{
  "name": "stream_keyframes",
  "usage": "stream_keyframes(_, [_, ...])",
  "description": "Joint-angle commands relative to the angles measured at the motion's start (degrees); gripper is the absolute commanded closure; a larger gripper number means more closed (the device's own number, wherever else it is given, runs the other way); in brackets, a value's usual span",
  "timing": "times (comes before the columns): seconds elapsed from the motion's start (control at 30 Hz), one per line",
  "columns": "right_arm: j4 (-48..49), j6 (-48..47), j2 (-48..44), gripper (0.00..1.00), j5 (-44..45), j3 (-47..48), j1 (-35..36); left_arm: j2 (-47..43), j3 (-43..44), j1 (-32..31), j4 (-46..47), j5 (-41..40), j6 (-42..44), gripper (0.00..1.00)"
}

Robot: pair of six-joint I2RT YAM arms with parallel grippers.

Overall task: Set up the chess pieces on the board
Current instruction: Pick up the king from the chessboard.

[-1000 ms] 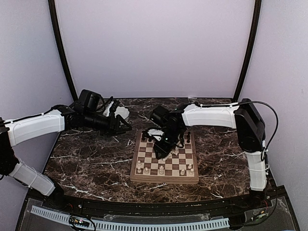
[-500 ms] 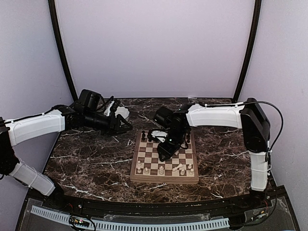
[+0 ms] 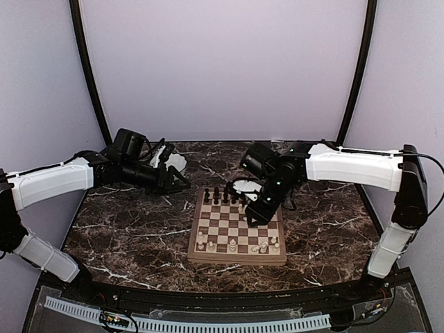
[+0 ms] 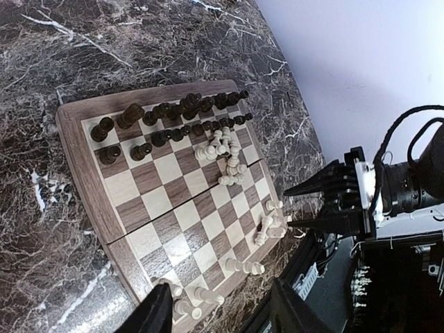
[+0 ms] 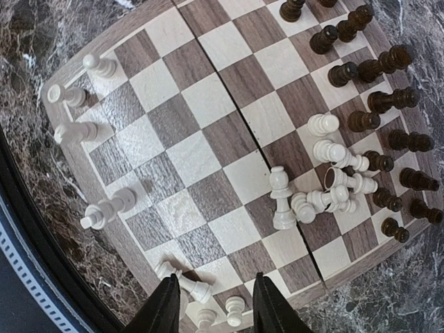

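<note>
With jaws spread and empty, the right gripper (image 5: 214, 281) is held over the board (image 5: 208, 159), seemingly so toppled cream pieces (image 5: 326, 198) can be picked.

Soft even light, mild sheen on marble table (image 3: 139, 229), wrist views edge-warped.

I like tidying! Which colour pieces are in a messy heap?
The white pieces: several lie jumbled together beside the dark pieces, which stand in rows.

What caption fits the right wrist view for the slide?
Right gripper open above the board: dark pieces lined along one edge, white pieces heaped nearby, several toppled.
</note>
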Motion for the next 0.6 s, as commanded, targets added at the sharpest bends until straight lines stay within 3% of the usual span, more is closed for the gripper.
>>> stream_keyframes(0.0, [-1.19,-2.72,-1.32,0.62,3.02,-2.93,4.45,-0.14,1.62,0.22,-0.94,0.15,2.55,0.50])
stream_keyframes(0.2, [-2.65,-2.51,3.29,0.62,9.80,-2.41,10.87,1.12,1.97,0.22,0.10,0.38,2.32,0.50])
stream_keyframes(0.57, [-3.88,-2.11,6.20,0.65,13.95,-1.17,11.25,3.14,2.60,0.22,0.92,1.37,2.38,0.50])
